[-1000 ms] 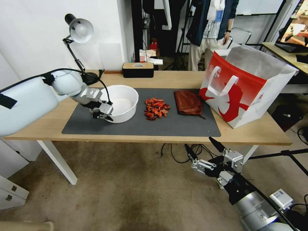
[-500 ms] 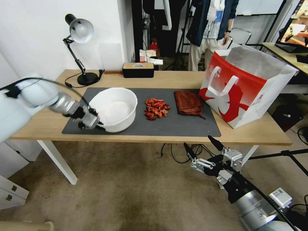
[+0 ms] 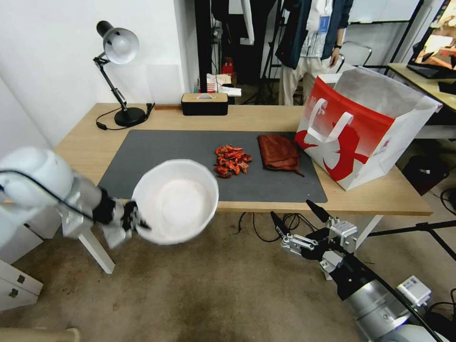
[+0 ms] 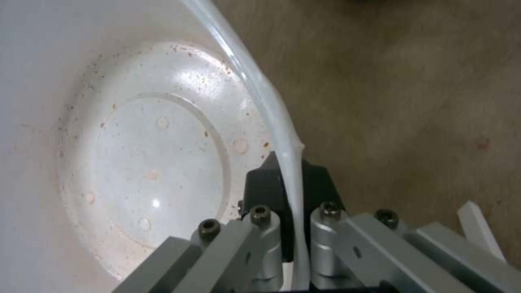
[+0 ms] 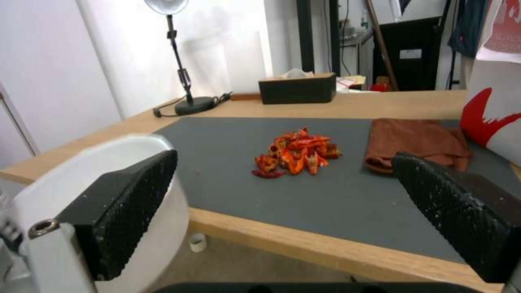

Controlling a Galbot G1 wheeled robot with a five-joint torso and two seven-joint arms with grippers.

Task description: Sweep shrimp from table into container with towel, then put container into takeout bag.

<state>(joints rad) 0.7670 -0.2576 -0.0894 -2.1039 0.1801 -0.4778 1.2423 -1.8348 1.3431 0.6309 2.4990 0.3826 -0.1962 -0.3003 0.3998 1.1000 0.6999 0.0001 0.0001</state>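
My left gripper (image 3: pixel 135 222) is shut on the rim of the white container (image 3: pixel 175 201), holding it in the air just off the table's (image 3: pixel 85 147) front edge, tilted. In the left wrist view the left gripper (image 4: pixel 290 199) pinches the container's (image 4: pixel 136 162) thin wall; the inside holds only specks. The shrimp (image 3: pixel 231 160) lie in a small red-orange pile on the dark mat, with the rust-brown towel (image 3: pixel 279 152) folded beside them. The red and white takeout bag (image 3: pixel 361 128) stands open at the table's right end. My right gripper (image 3: pixel 298 221) is open in front of the table's front edge, above the height of the table top, and its view shows the shrimp (image 5: pixel 297 152) and towel (image 5: pixel 418 140).
A desk lamp (image 3: pixel 118 71) and a black tissue box (image 3: pixel 204 103) stand at the back of the table. Cables hang under the table. A person stands behind the table, away from the task's things. Another desk with a laptop is at the far right.
My left arm has pulled the container off the mat toward me and lifted it past the table's front edge. The right arm has barely moved.
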